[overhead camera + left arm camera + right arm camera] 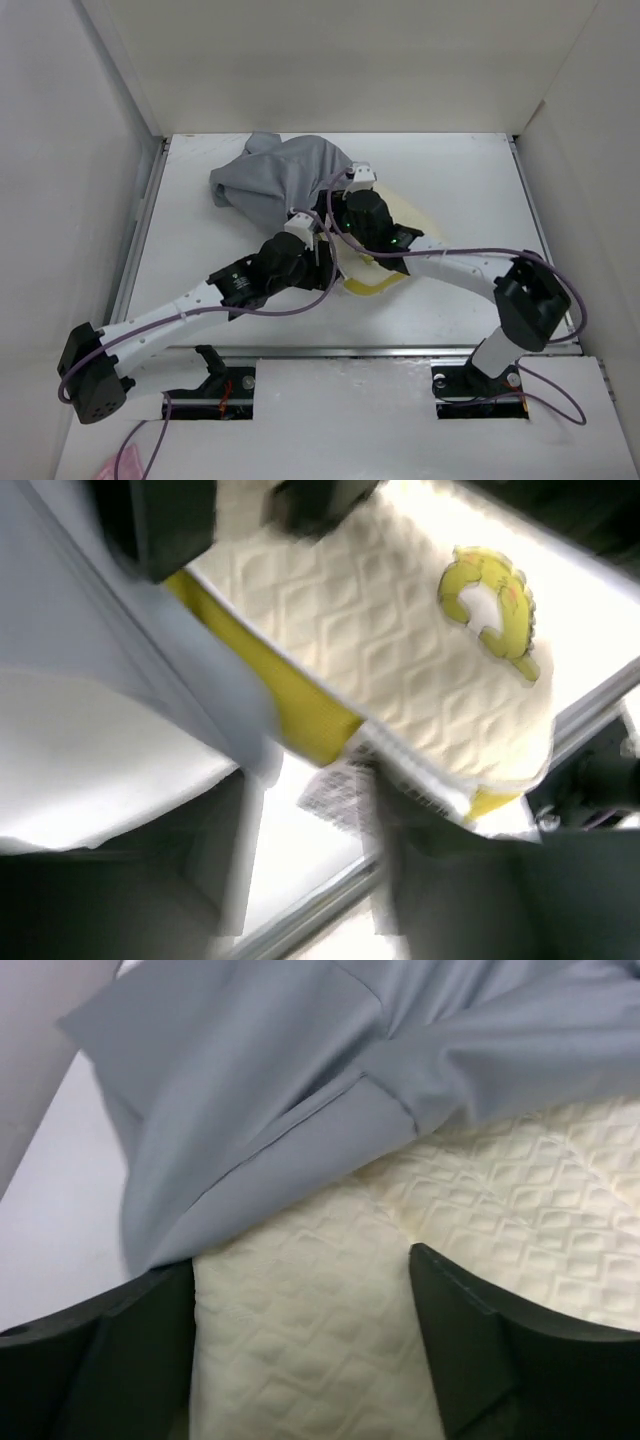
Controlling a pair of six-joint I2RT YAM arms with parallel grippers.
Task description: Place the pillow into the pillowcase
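Right gripper [300, 1260] stands wide open in its wrist view. Its two dark fingers [480, 1360] fill the lower corners of the frame, with the pillow [320, 1350] spanning the gap between them, and nothing is clamped.

Left gripper [310, 810] likewise shows its fingers apart at the bottom of its blurred wrist view. The gap shows bare white table [305, 845] and a printed label [335, 785]. Grey cloth runs down the left side of that frame beside one finger, and I cannot tell whether it touches. Just beyond, the pillow's bright yellow side edge [290, 695] crosses the middle of the frame. Its quilted cream face carries a yellow animal motif [490, 605] at the upper right.

From above, both arms meet at the centre of the frame, over the pillow. Its cream corner shows to the right of the wrists and its yellow edge below them. Farther back, the pillowcase [280, 175] lies bunched at upper centre. The right wrist view shows its near hem draped over the pillow's far end.
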